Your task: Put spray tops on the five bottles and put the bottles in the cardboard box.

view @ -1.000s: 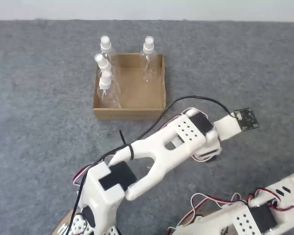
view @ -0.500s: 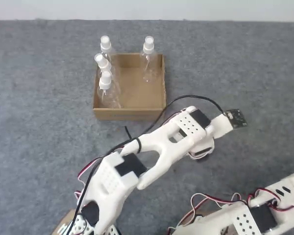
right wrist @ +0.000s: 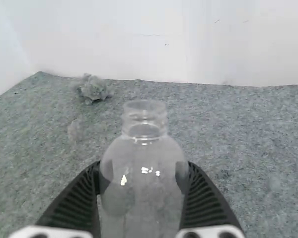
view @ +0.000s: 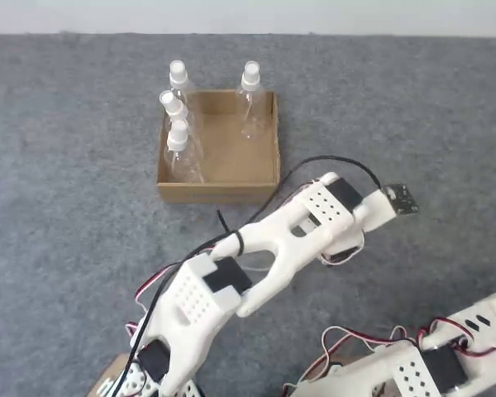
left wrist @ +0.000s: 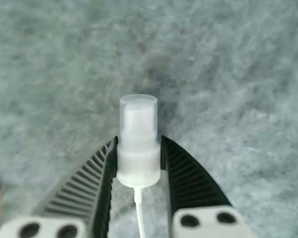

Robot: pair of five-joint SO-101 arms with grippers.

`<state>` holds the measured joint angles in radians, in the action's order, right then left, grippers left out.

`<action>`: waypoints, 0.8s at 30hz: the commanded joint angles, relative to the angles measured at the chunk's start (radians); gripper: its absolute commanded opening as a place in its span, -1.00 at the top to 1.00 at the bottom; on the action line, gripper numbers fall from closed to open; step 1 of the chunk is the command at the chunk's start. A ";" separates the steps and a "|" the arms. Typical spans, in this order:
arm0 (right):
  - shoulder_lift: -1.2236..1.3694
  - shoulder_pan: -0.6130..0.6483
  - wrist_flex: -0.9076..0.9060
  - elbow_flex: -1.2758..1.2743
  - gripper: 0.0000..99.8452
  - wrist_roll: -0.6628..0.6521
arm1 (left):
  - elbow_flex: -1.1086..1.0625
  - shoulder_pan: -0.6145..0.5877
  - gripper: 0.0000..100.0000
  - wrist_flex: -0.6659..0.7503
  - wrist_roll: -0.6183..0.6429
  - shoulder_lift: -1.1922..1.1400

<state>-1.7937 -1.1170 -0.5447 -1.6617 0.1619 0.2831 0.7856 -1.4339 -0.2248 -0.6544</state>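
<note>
Left wrist view: the left gripper is clamped on a white spray top, one black finger pressed against each side of its collar. The top lies on its side between them, its thin tube stretching level from the base, with grey carpet beneath.

In the right wrist view, the right gripper is closed around the belly of a clear uncapped bottle, the fingers touching it on both sides. The bottle is upright and its open neck has no top on it. Behind it are the carpet, a white wall and a small lump of fluff near the wall's foot.

In the high view, the cardboard box sits on the carpet towards the far side. Four capped bottles stand at it: three along its left wall and one in the far right corner. Whether the farthest left one is inside the box or just behind it cannot be told. The left arm stretches from the near left edge to a spot near the box's front right corner. The right arm lies low at the near right edge.
</note>
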 commanded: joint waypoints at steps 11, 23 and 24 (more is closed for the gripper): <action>-0.022 -0.005 0.001 -0.020 0.98 -0.020 | -0.294 -0.014 0.98 0.083 0.074 0.465; -0.024 0.070 0.087 -0.018 0.98 -0.130 | -0.542 -0.015 0.98 0.212 0.141 0.792; -0.024 0.097 0.087 -0.018 0.98 -0.130 | -0.550 -0.018 0.98 0.213 0.143 0.822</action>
<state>-1.7937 -1.1078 -0.4879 -1.6617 0.0529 -0.2570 0.7764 -1.2497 -0.1051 0.0100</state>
